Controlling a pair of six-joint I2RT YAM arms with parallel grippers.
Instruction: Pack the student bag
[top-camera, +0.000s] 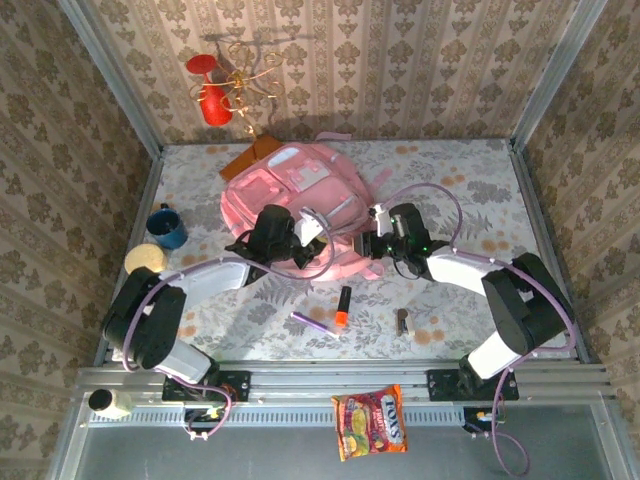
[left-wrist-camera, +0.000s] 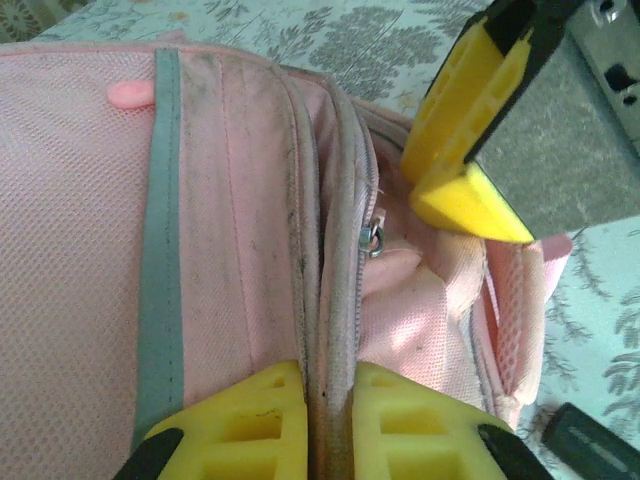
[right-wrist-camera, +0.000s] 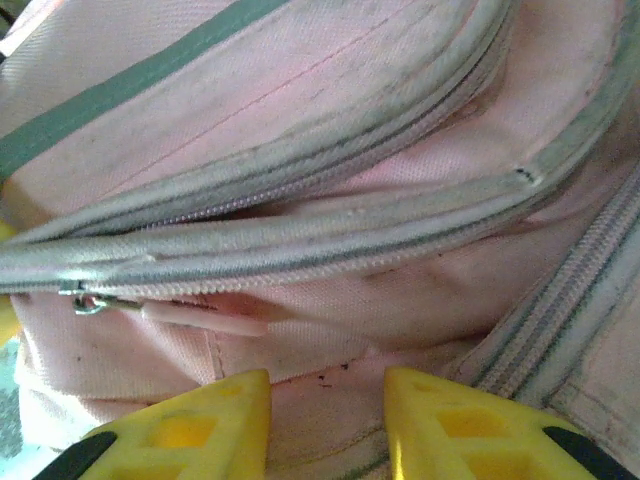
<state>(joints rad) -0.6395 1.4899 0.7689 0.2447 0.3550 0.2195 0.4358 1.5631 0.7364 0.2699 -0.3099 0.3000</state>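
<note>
Two end effectors meet at the near edge of the large soft pink fabric student bag (top-camera: 300, 180), which lies in the upper middle of the top view on the floral-covered desk (top-camera: 470, 190).

Your left end effector (left-wrist-camera: 330, 385) has its yellow fingers pressed together, pinching the bag's grey zip seam. That seam runs straight up the left wrist picture, away from the fingers. Your right end effector (right-wrist-camera: 328, 390) has its fingers standing apart over pink fabric, and I judge nothing is caught between them.

From both end effectors the bag lies toward the top of the overhead frame, and its zip line runs left to right between them. The metal zip slider (left-wrist-camera: 372, 238) sits just beside the right fingers, so I judge the right arm better placed to draw it.

Loose things wait lower centre: an orange marker (top-camera: 343, 305) and a purple pen (top-camera: 312, 321), the marker close to the bag's near edge. Patterned walls close in on three sides, so sideways room is limited.
</note>
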